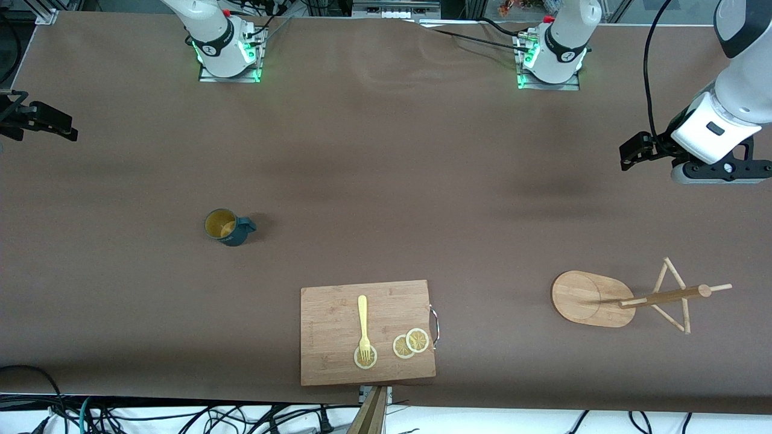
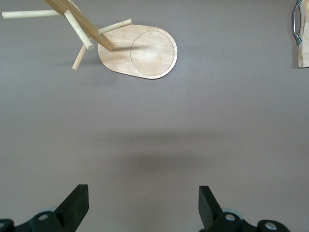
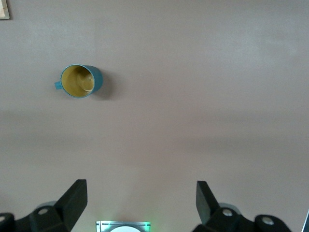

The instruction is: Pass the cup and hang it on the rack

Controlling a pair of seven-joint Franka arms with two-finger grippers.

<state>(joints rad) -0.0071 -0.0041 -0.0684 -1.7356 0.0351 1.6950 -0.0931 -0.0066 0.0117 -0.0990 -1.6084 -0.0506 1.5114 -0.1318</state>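
Right gripper (image 3: 140, 205): fingers spread wide, nothing between them. It hangs high over bare table at the right arm's end. Seen from the front it sits at the frame edge, only its dark fingers showing.

Left gripper (image 2: 142, 208): fingers likewise spread wide, empty. It hangs over the left arm's end of the table, above bare surface, with the rack (image 2: 140, 50) in sight of its wrist camera. This arm waits.

Step in hand, as I judge it: the very start. Neither gripper has gone near anything. The cup is not yet picked up and the pass is not yet begun.

The cup (image 1: 228, 226) stands upright on the table, mouth up and ochre inside showing. Its handle points toward the left arm's end of the table. It lies well apart from the right gripper, toward the table's middle and nearer the front camera. It is much farther from the left gripper.

The rack (image 1: 594, 298) stands at the left arm's end, nearer the front camera than the left gripper, with post and pegs up.

Also on the table is a cutting board (image 1: 338, 361) between cup and rack, close to the front camera. It carries a fork (image 1: 363, 322) and lemon slices (image 1: 411, 343).

Next move, in my judgement: the right arm travels over the cup, descends and closes on wall or rim, leaving the handle free for the left arm and for a peg.
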